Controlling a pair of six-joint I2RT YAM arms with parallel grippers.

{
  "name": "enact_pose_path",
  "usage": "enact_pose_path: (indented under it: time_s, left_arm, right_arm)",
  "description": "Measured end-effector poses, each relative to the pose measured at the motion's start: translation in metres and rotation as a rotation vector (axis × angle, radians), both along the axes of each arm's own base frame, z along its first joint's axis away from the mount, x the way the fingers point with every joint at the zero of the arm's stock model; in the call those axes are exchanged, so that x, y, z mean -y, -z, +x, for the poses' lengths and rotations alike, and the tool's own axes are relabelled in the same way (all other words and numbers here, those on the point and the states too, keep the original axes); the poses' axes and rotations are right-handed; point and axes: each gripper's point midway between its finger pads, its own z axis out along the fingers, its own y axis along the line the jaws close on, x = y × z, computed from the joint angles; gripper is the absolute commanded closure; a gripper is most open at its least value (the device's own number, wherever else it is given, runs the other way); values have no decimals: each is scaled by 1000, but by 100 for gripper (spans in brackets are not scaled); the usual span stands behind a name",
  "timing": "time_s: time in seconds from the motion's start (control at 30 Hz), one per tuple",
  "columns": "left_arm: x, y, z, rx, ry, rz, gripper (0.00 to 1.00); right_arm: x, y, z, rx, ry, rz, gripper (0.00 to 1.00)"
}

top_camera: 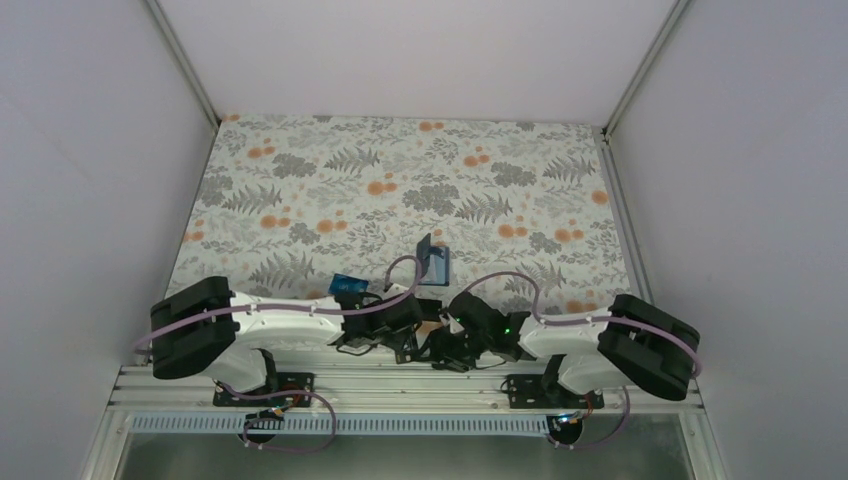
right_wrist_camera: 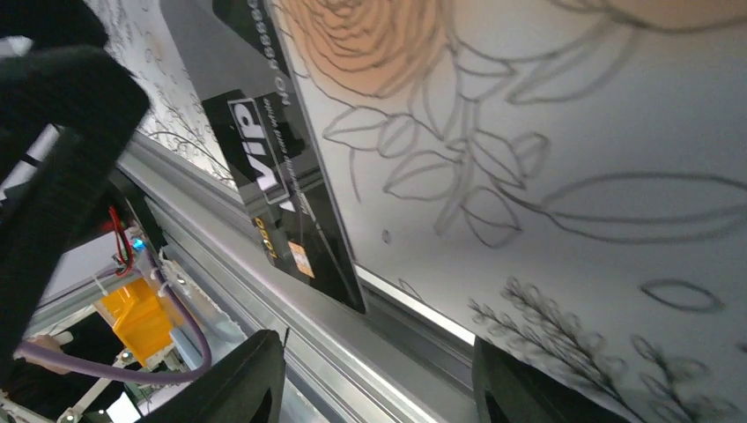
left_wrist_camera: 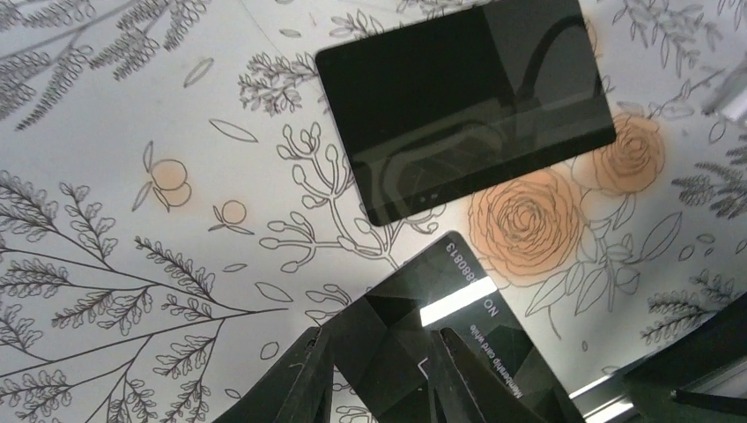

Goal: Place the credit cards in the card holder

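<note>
Left gripper [left_wrist_camera: 377, 342] set narrow, straddling a glossy black rectangular plastic card with white lettering [left_wrist_camera: 440, 291]; whether it pinches cannot be told. The card's long axis slants back under the fingers, overhanging the table's near edge. Right gripper [right_wrist_camera: 374, 352] gapes empty, card up-left of it; the dark navy folding card holder [top_camera: 433, 262] stands ajar beyond both.
</note>
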Motion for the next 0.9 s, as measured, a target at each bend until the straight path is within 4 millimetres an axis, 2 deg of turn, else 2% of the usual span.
enact_pose_path:
  time_s: [0.27, 0.9]
  left_arm:
    - [-14, 18, 2, -30, -10, 0, 71]
    - [-3, 18, 3, -23, -4, -95, 72]
  right_arm:
    - [-9, 3, 0, -1, -11, 15, 52]
    - [-22, 7, 0, -25, -34, 25, 68]
